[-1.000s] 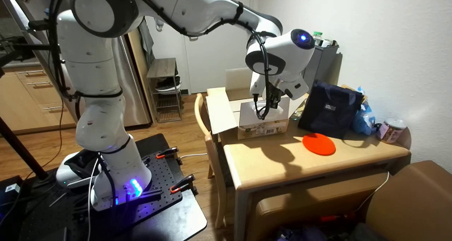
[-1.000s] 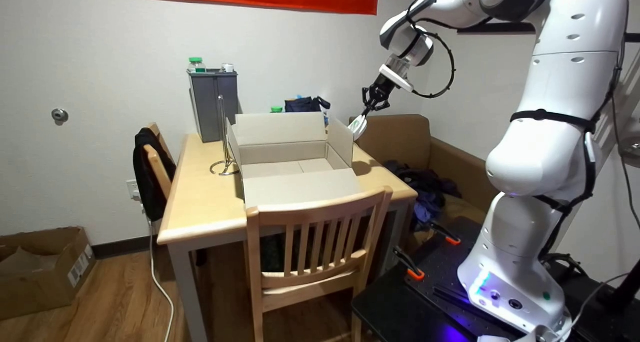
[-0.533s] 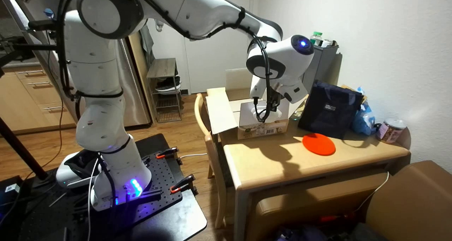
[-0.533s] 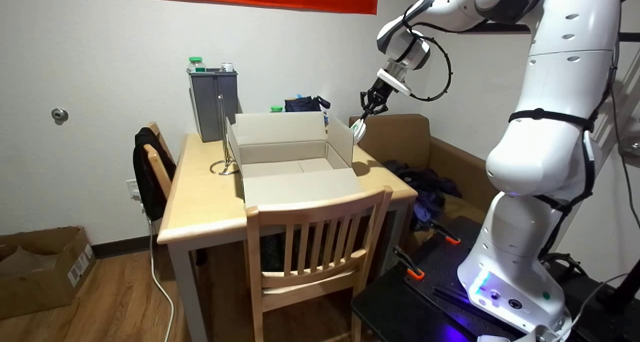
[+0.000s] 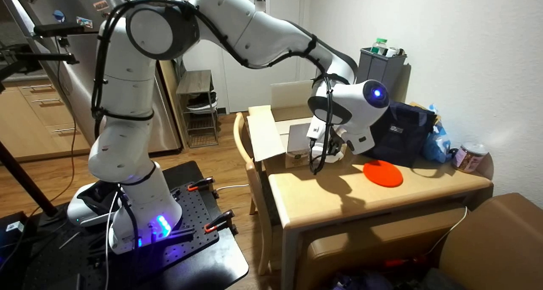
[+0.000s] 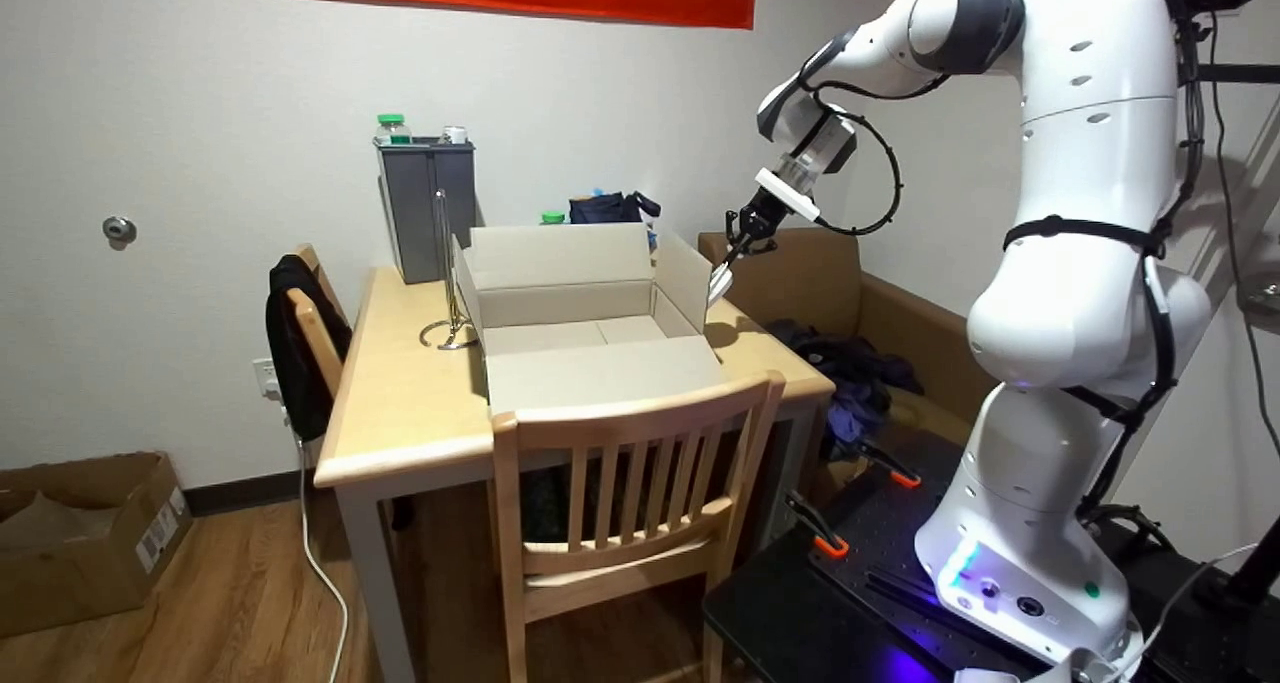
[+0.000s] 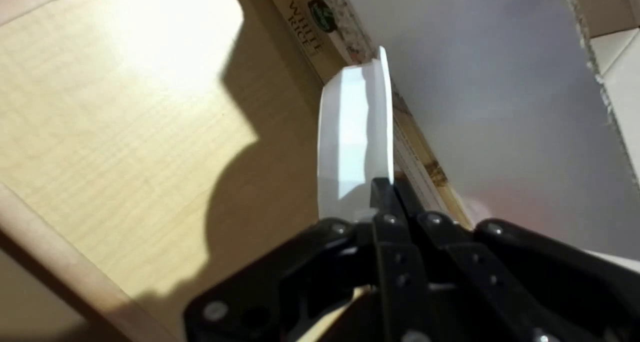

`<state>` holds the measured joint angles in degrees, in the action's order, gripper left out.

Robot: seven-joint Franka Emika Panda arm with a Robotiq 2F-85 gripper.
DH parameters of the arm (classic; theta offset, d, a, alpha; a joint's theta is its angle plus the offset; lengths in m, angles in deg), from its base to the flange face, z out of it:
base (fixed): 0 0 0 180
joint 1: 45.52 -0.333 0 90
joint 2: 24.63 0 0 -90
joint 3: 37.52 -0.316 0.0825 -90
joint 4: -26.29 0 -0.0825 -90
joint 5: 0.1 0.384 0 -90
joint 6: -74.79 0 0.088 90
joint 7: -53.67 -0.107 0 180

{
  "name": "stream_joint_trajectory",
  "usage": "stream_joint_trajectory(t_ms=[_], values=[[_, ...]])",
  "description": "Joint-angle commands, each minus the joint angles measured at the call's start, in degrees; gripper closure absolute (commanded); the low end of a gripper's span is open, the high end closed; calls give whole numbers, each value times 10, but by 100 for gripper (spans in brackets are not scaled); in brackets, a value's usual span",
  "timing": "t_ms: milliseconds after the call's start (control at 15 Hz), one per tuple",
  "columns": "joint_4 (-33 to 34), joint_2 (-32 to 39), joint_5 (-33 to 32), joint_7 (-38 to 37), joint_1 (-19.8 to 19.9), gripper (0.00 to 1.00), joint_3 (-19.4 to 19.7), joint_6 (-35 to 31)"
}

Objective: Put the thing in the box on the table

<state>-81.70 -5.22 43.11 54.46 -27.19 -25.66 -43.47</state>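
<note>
White bowl (image 7: pixel 350 136), on edge, pinched at the rim between the closed-up fingertips (image 7: pixel 384 197) of the black gripper (image 7: pixel 392 187), outside the box (image 6: pixel 560 253), just beside its printed wall (image 7: pixel 325 51) and over the table (image 6: pixel 400 403). Hollow side turned from the wrist camera, near end behind the gripper; wall contact impossible to tell. Partly hidden in both exterior views, behind a flap (image 6: pixel 685 283) or behind gripper and cable (image 5: pixel 329 107). Legible in the wrist view alone: WHITE RICE lettering (image 7: pixel 304 29). Red disc (image 5: pixel 383 173) only in an exterior view.
</note>
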Motion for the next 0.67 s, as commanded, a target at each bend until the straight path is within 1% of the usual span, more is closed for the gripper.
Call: stream_joint_trajectory(t_ms=[0, 200, 333, 467, 600], values=[[10, 19, 41, 11, 29, 99, 5, 8], [5, 25, 57, 27, 48, 99, 9, 12], [3, 27, 72, 51, 57, 99, 6, 15], [0, 30, 94, 78, 58, 99, 0, 10], [-4, 37, 111, 109, 49, 99, -6, -4]])
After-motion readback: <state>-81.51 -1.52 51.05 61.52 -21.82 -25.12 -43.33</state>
